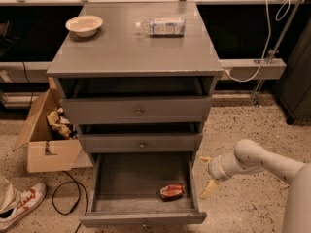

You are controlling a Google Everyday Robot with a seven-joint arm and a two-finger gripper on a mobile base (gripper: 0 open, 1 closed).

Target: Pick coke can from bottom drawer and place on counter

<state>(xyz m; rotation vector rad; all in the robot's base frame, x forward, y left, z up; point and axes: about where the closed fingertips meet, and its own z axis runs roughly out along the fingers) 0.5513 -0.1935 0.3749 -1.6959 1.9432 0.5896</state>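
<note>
On the worktop [136, 57], in the upper half of the frame, you have a cream bowl [84, 25] at the far left. A clear water bottle [163, 26] lies on its side near the far middle. Below sit the top drawer [138, 111] and the middle drawer [142, 143]. The bottom drawer [141, 219] is pulled out toward the lower edge of the frame.

The coke can [172, 191] lies on its side on the drawer floor, in the front right part, close to the right wall. That wall stands between the can and your hand [208, 174].

At the left of the frame a cardboard box [46, 144] stands beside the cabinet, with a black cable [65, 200] and a shoe [19, 207] on the floor near it.

Your hand is released: its two pale fingers [210, 189] are spread apart, one above the other, holding and touching nothing. It hangs just outside the drawer's right side, at about the can's height.

The white arm [262, 160] reaches in from the lower right corner, its wrist pointing left toward the drawer.
</note>
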